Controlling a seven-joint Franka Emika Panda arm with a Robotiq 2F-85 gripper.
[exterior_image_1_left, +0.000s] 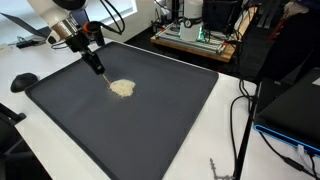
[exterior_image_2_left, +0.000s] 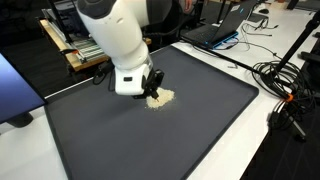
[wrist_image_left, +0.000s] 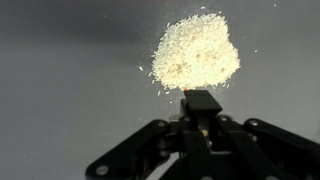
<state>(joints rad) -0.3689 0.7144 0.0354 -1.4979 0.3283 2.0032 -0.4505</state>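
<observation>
A dark mat covers the work surface, with benches and cables around it. The gripper is closed on a slim tan tool, whose tip touches the near edge of a pile of pale grains on the mat's middle. The step looks like pushing the grains. A further push would call for keeping the tip low and moving slowly. In the wrist view the tool points to twelve o'clock, its long axis running six to twelve; the pile is roundish.
</observation>
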